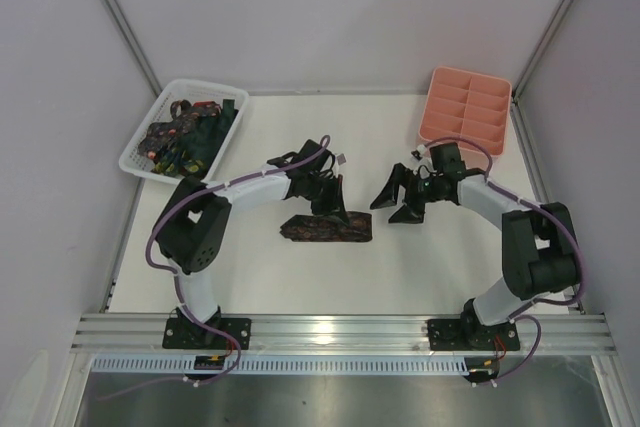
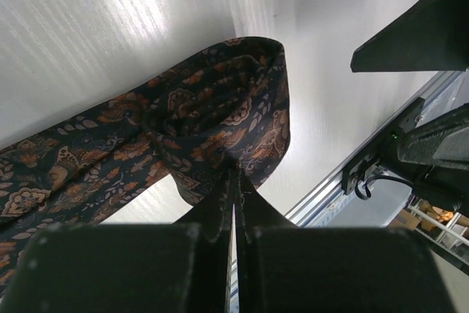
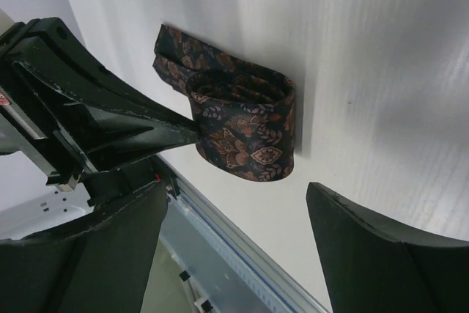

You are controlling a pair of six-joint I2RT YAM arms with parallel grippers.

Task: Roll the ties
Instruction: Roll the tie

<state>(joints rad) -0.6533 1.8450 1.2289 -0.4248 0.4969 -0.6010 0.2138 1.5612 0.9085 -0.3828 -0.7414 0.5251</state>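
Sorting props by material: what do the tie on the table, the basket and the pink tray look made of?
The tie looks like soft woven fabric, perhaps silk or polyester: it folds limply, with faint sheen and an orange paisley pattern. The basket looks like white moulded plastic, its walls an open lattice. The pink tray looks like smooth matte plastic with moulded dividers.

Basket [image 1: 150, 119] left, tray [image 1: 465, 107] right, tie [image 1: 325, 230] between

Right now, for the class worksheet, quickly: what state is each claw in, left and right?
Left claw: closed, pinching the edge of the partly rolled brown tie.
Right claw: open, holding nothing.
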